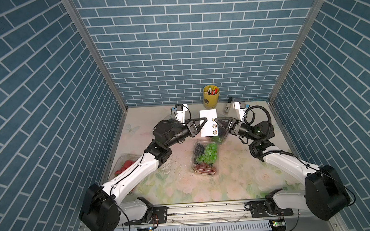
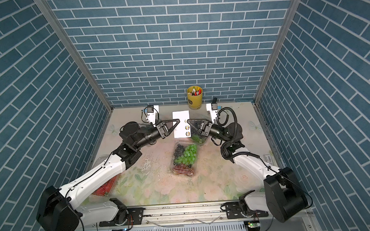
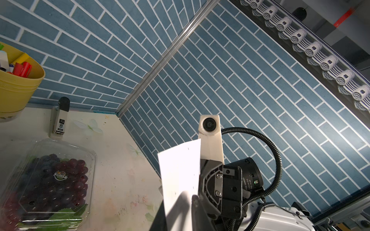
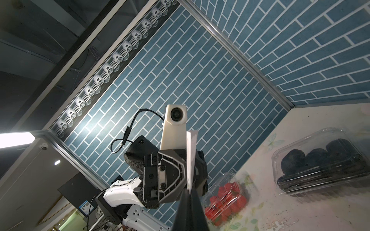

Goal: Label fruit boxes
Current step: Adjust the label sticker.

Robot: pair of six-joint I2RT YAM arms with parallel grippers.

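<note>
Four fruit boxes lie on the floral table point(image 1: 237, 182). The mixed-grape box point(image 1: 204, 158) sits at table centre. The purple-grape box point(image 1: 221, 138) lies just beside it at 1 o'clock, beneath the right gripper point(image 1: 215, 119). The left wrist view shows one round sticker point(image 3: 60, 175) on its lid. The strawberry box point(image 1: 124, 166) is at 9 o'clock by the table edge, partly under the left arm. The black-berry box point(image 4: 320, 160) appears in the right wrist view, nearer the back corner than the strawberries.

The white sticker sheet point(image 1: 206, 125) is held above the table at 12 o'clock from the centre box. The right gripper is clamped tight on the sheet's sticker-bearing edge. The left gripper point(image 1: 206, 119) has its jaws slightly parted around the opposite edge; contact cannot be confirmed.

The yellow pen cup point(image 1: 211, 96) stands at 12 o'clock against the back wall, with a grey-and-black tool point(image 1: 227, 108) at its 4 o'clock.
</note>
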